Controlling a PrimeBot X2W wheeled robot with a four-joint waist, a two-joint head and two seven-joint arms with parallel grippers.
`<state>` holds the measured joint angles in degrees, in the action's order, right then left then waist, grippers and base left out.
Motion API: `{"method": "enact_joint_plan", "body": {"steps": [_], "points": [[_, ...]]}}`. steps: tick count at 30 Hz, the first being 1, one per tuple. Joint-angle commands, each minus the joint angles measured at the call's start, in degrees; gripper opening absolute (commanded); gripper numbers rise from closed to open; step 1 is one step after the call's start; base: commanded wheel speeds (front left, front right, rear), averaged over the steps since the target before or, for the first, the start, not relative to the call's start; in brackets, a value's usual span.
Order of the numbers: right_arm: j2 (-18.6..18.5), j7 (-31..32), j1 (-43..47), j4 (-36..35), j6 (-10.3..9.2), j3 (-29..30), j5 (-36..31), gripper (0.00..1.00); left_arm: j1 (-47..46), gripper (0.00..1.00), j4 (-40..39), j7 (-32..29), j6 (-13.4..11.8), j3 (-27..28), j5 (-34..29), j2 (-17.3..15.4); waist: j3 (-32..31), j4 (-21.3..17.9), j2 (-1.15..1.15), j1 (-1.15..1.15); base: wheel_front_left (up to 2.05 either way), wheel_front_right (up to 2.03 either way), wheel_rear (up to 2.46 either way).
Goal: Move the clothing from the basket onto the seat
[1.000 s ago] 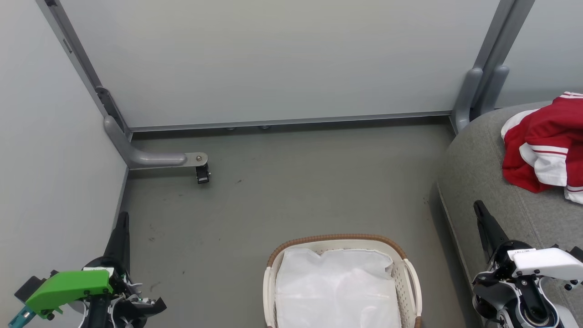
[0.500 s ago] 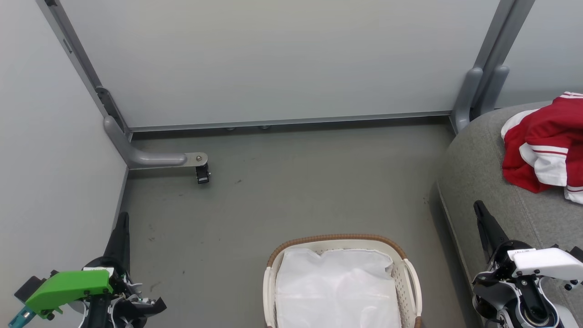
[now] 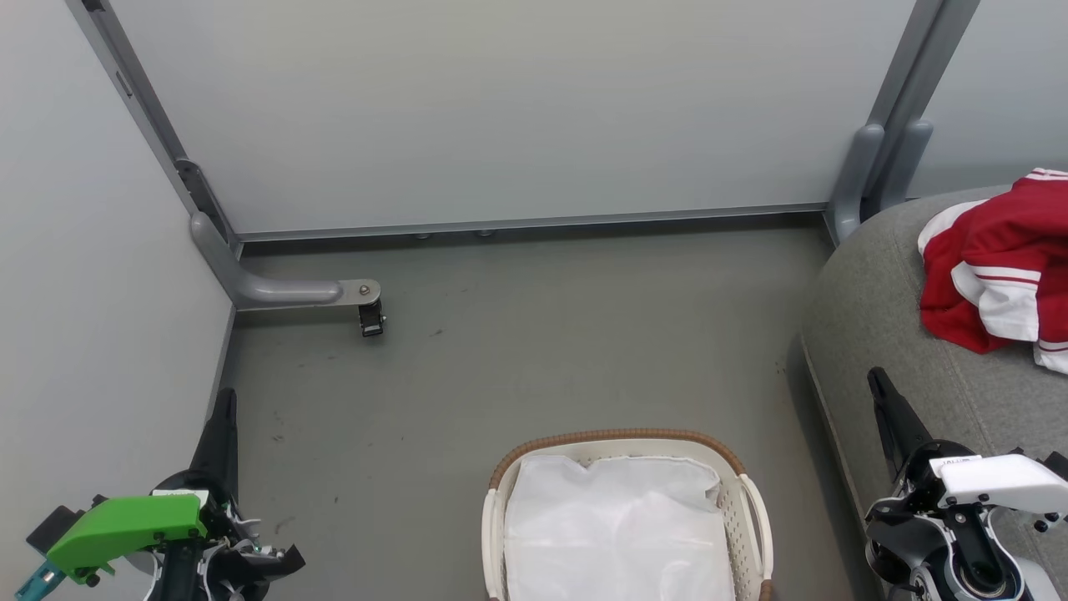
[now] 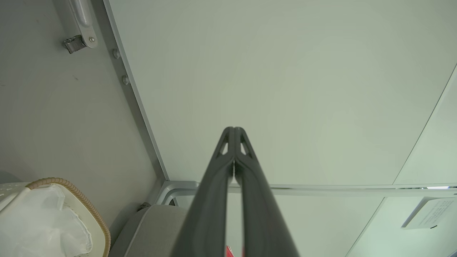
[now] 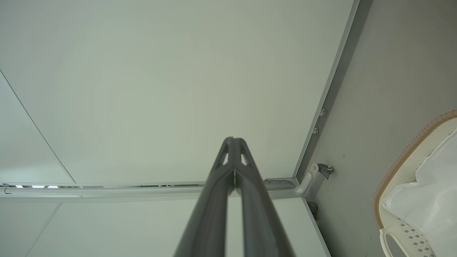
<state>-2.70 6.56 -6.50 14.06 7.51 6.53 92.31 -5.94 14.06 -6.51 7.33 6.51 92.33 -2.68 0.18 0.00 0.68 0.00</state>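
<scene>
Grey floor (image 3: 542,359) boxed in by pale partition panels (image 3: 501,108) on grey metal posts, with a small caster foot (image 3: 370,319) jutting from the left corner post. Low in the middle of the head view, the basket (image 3: 617,436) standing on that floor: cream, perforated, brown woven rim, cut off by the bottom edge. Inside it, a crumpled white sheet (image 3: 617,526) covering what shows of the interior. To the right, near the basket, the seat (image 3: 868,317), a big grey cushion with a rounded corner and a stitched seam. On top of it, toward the right edge of the view, the clothing (image 3: 993,275): a rumpled red heap with white panels and thin white stripes, well apart from the basket and partly cut off by the frame. Left gripper (image 3: 224,399) at the lower left beside the left panel, above the floor, green housing behind it; fingers pressed together tip to tip in the left wrist view, gripping nothing. Right gripper (image 3: 874,377) at the lower right, over the near edge of the seat, white housing behind it; likewise closed, dark fingers meeting at the tips in the right wrist view, empty. Both pointing toward the far panel, short of the clothing and apart from the basket.
</scene>
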Motion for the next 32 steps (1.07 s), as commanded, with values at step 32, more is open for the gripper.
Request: {"method": "enact_joint_plan", "body": {"steps": [32], "points": [[-0.34,0.14,0.60,-0.18,-0.04,0.11,0.20,0.00,-0.66,0.00,0.00,-0.23,0.27,0.11,0.17,-0.38,0.00,0.00,-0.68,0.00,0.00,0.00,0.00]]}}
